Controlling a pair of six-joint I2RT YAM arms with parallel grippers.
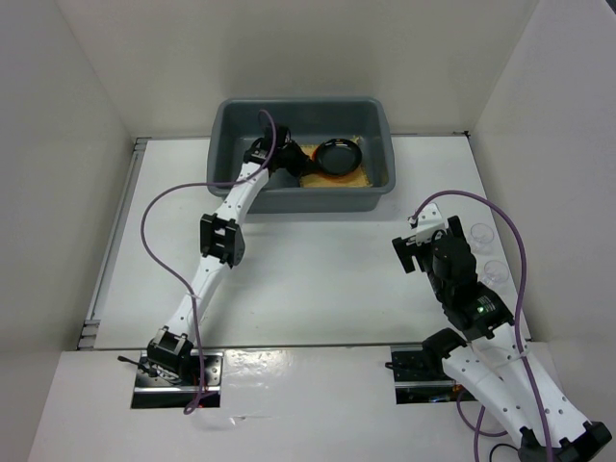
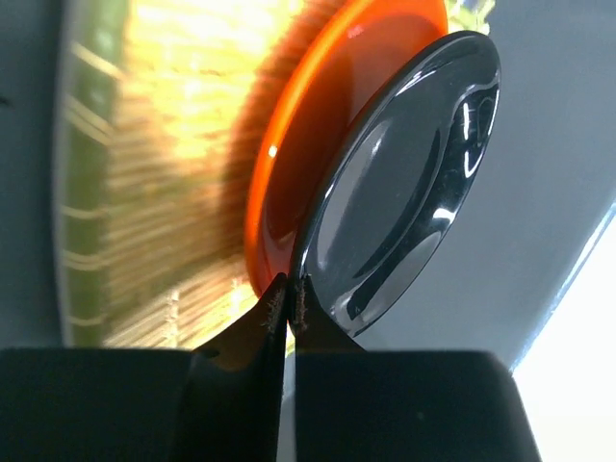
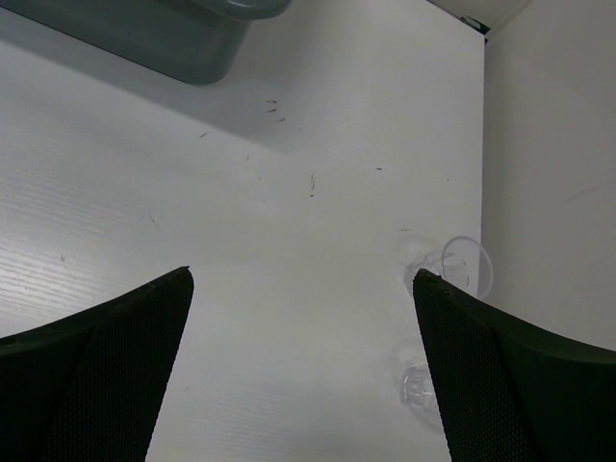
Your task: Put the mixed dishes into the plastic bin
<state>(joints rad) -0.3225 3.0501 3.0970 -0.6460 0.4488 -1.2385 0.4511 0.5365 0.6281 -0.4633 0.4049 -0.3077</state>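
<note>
The plastic bin [image 1: 318, 200] already holds the bamboo mat [image 1: 358, 177], with the orange plate [image 1: 311, 154] and black plate [image 1: 339, 155] stacked on it. Your left gripper [image 2: 289, 294] is inside the bin, pinched shut at their rims, so lift out clear of the bin wall. The glass cups [image 1: 481, 234] are next, off the bin's right end, with the right gripper [image 3: 302, 273] spread wide over open table [image 1: 318, 279]

Bin [image 1: 223, 154]: one is showing.
Mat [image 1: 360, 177]: one is showing.
Orange plate [image 1: 314, 154]: one is showing.
Black plate [image 1: 340, 156]: one is showing.
Glass cups [image 1: 481, 236] [image 1: 498, 272]: two are showing.
Arms [image 1: 219, 241] [image 1: 467, 298]: two are showing.
</note>
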